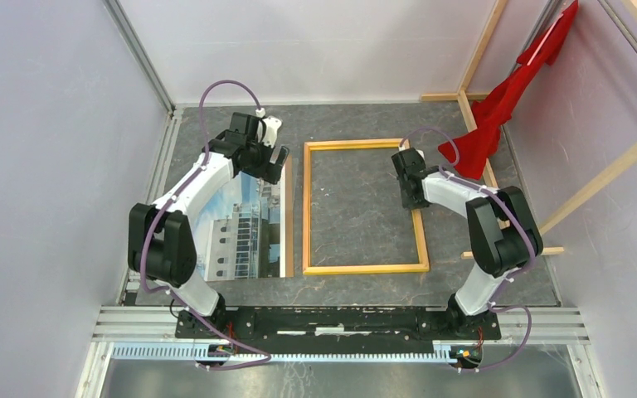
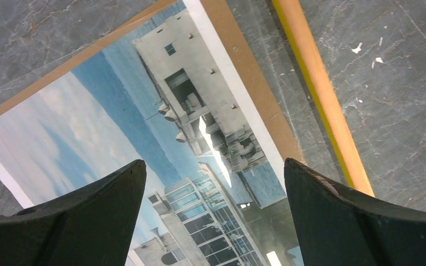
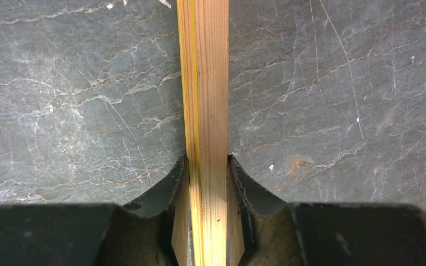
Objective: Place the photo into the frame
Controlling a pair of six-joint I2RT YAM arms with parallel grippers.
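The frame [image 1: 365,267] lies flat on the dark mat at centre, wood side up with a yellow edge. My right gripper [image 1: 412,201] is shut on its right rail [image 3: 206,83]; both fingers press the rail's sides. The photo [image 1: 245,232], a white building against blue sky, lies face up left of the frame on a brown backing sheet [image 2: 238,61], under a clear sheet. My left gripper [image 1: 272,159] hovers open over the photo's far end [image 2: 144,127], jaws wide apart and empty. The frame's left rail [image 2: 321,94] shows beside the photo.
Bare wooden beams [image 1: 483,50] and a red cloth [image 1: 506,95] stand at the back right corner. White walls enclose the table on the left and back. The arms' base rail [image 1: 340,319] runs along the near edge.
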